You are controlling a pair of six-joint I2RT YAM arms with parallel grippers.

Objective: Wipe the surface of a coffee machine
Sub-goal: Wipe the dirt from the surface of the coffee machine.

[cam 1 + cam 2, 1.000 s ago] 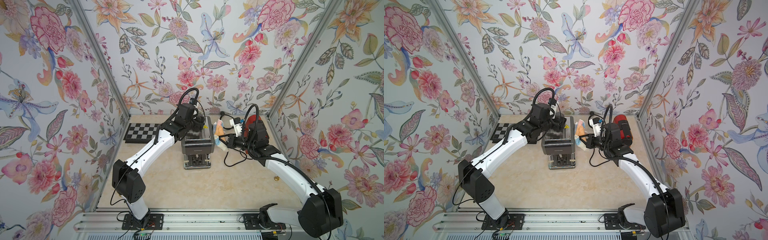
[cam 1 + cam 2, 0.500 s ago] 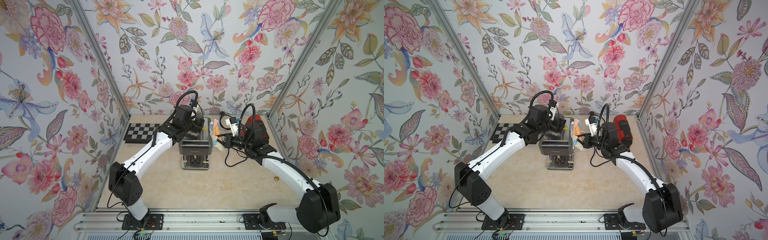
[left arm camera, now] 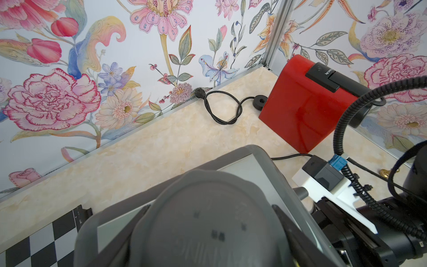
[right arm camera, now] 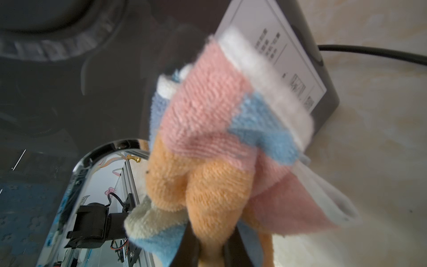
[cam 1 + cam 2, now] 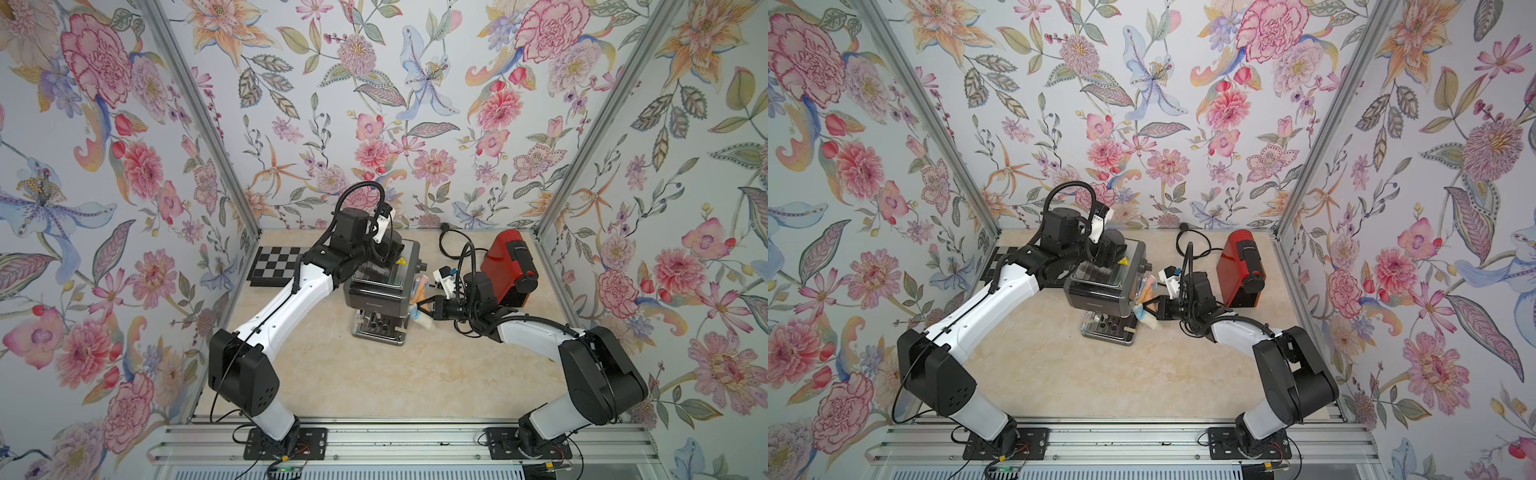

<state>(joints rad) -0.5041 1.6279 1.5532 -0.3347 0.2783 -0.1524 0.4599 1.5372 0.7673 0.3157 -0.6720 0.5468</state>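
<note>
Sticking from the right jaws, cloth (image 4: pixel 208 138) touches coffee machine (image 5: pixel 376 293).

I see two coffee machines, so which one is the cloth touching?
The grey coffee machine: the right pincer holds the cloth against its side. The red coffee machine stands apart, untouched.

Floral-papered walls (image 5: pixel 374 83), metal corner posts (image 5: pixel 203 124), pale beige marbled floor (image 5: pixel 374 382), even light.

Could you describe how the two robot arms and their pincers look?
Both the left arm and right arm have white links, bulky black joints and a black ribbed cable looping above the wrist. The right pincer is black and tapers to its tips.
</note>
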